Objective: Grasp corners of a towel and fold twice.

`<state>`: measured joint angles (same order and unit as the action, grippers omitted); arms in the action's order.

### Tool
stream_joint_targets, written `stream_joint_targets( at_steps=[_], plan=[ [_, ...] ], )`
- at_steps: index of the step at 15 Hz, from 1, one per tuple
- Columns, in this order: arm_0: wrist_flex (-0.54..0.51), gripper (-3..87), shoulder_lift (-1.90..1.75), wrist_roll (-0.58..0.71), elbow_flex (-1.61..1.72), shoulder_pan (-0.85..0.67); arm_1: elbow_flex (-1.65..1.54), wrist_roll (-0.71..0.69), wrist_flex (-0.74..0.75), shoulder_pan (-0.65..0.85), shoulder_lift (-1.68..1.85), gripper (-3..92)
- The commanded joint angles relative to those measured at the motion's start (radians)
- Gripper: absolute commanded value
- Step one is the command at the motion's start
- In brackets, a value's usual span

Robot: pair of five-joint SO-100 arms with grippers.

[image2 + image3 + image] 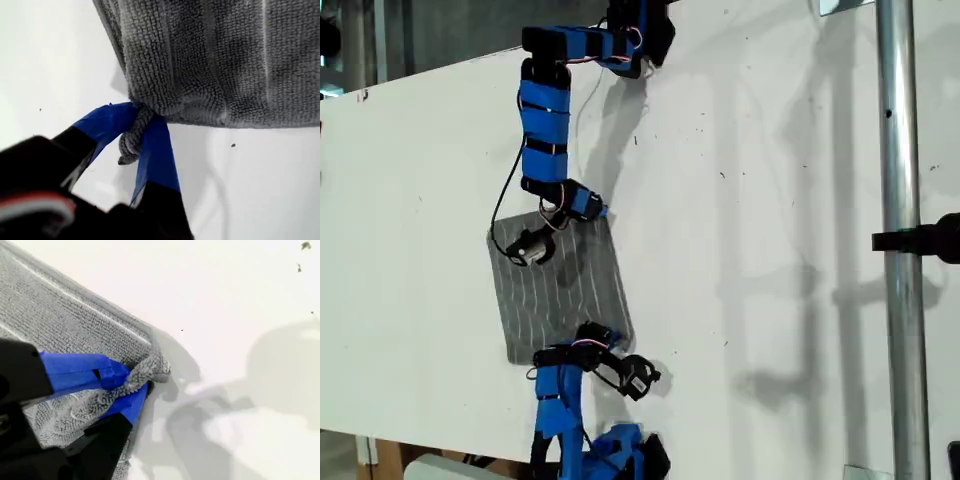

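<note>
Both blue-tipped claws, the first claw (136,131) and second claw (131,384), were clamped on neighbouring corners of the dark-grey striped towel (560,285) on the white table (770,250), apparently readying a fold.

We view the table (770,250) from overhead; our 2 wrist cameras look closely along the jaws, sharing the towel (560,290) corners.

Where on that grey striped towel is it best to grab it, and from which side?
At its corners, coming in from outside the edge: the towel lies flat, so only a corner bunches between fingers. My first gripper and second gripper each already pinch one corner.
</note>
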<state>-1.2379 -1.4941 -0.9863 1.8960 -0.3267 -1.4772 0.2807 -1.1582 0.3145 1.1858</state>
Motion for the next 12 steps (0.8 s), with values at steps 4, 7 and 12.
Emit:
stream_joint_targets(
  at_steps=[4, 7, 12],
  plan=[
    [-0.155, -2.9, -0.110, -0.057, -0.244, 0.192, -0.098, 0.078, -0.107, -0.143, 0.325, -0.3],
    [-0.150, -2.9, -0.106, -0.172, -0.319, 0.359, -0.061, 0.202, -0.186, -0.353, 0.387, -0.3],
    [-0.152, -2.9, -0.097, -0.310, -0.299, 0.537, 0.015, 0.359, -0.204, -0.555, 0.457, -0.3]
  ],
)
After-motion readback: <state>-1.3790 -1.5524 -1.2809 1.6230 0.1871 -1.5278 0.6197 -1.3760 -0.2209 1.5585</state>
